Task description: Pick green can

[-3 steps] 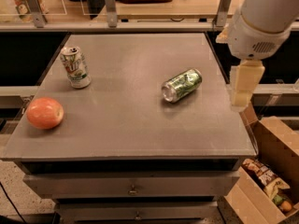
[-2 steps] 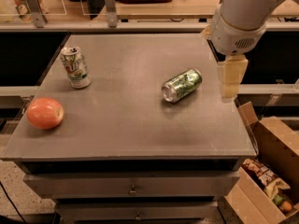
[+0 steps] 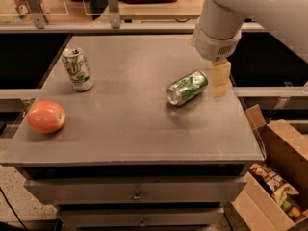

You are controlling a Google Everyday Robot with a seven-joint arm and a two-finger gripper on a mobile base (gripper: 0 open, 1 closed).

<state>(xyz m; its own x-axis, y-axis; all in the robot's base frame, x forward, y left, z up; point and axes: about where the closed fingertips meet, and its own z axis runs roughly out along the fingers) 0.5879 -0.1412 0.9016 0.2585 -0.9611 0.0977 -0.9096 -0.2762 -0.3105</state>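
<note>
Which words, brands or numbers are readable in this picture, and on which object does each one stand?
White can: green-and-red logo, probably "7UP"; the small print is unreadable.
Green can, lying on its side: only a pale pattern, no readable text.
Packet in the cardboard box: print too small to read.
Gripper, just right of the green can: no text on it.

Grey metal table [image 3: 134, 129] with drawers [image 3: 96, 190], open cardboard box [image 3: 288, 148] beside it.

My gripper [image 3: 221, 79] sits right of middle; my arm [image 3: 260, 1] leaves the top right; the box [image 3: 288, 148] is cut off lower right.
</note>
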